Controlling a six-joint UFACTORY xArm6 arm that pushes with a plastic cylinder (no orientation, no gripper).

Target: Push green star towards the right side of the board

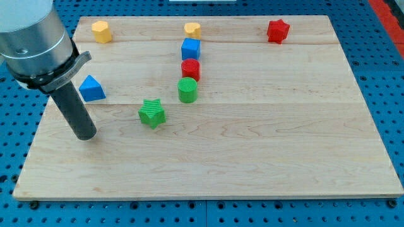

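Observation:
The green star [152,113] lies on the wooden board [252,157], left of the middle. My tip [86,135] rests on the board to the star's left and slightly lower, about a hundred pixels away, not touching it. The dark rod rises from the tip up to the grey arm body at the view's top left.
A green cylinder [187,90] stands just up and right of the star, with a red cylinder [190,69] and blue cube [190,48] above it. A blue triangle [92,88] sits beside the rod. Yellow blocks [101,31] [192,29] and a red star [278,31] line the top edge.

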